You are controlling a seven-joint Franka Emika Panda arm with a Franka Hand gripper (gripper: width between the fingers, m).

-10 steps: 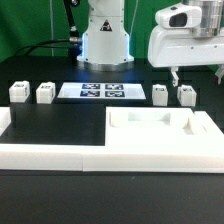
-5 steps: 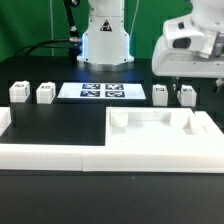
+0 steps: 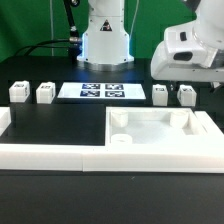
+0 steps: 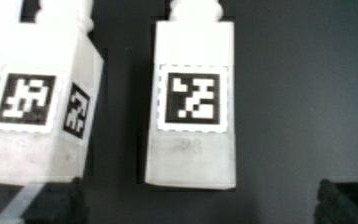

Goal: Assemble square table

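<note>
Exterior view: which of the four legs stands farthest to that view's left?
The end leg; the other three stand further toward the exterior view's right, two of them beyond the marker board.

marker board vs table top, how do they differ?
The marker board is a thin flat sheet; the table top is a tray with a raised rim. The marker board carries black tags; the table top shows only corner holes. The marker board lies farther back, the table top nearer the camera. Both are white, on the black table.
</note>
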